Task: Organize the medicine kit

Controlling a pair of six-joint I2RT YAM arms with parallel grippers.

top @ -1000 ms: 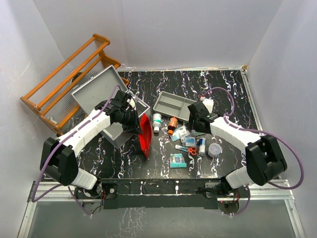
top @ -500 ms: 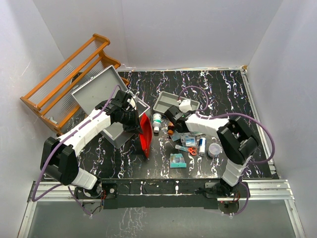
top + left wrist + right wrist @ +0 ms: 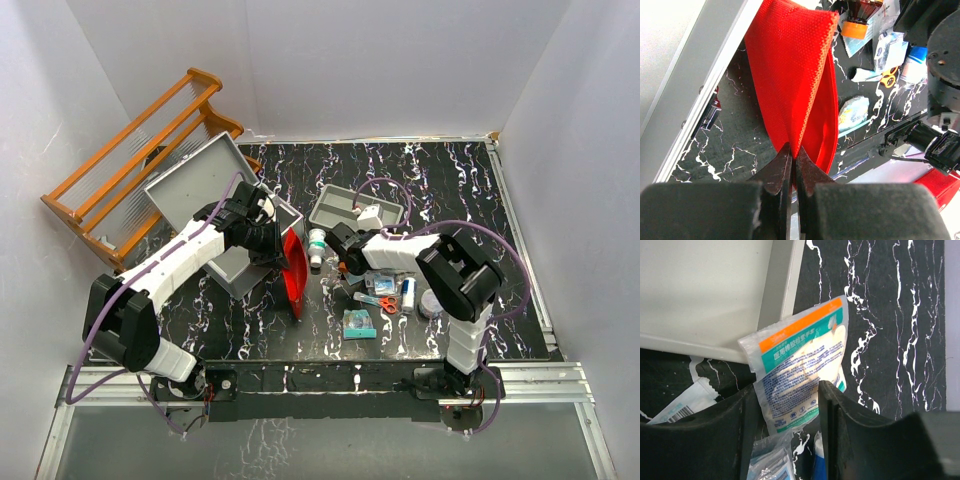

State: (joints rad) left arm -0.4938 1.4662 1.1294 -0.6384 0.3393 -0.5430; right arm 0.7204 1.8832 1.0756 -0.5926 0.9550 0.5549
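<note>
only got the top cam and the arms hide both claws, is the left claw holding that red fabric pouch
Observer: Yes, the left claw is shut on a fold of the red fabric pouch.
Operator: and the other arm, what's it over
Observer: A clear plastic packet with an orange and teal band lies between the fingers of the right claw, which stand apart.
Operator: touching anything else
Observer: Its far end meets the rim of the shallow grey tray.

Passage: bare bench [image 3: 475,200] at 2 o'clock. Obstacles: tray [image 3: 335,208] at 12 o'clock, loose supplies [image 3: 385,292] at centre, red pouch [image 3: 292,272] and open medicine kit [image 3: 195,180] at 10 o'clock.
</note>
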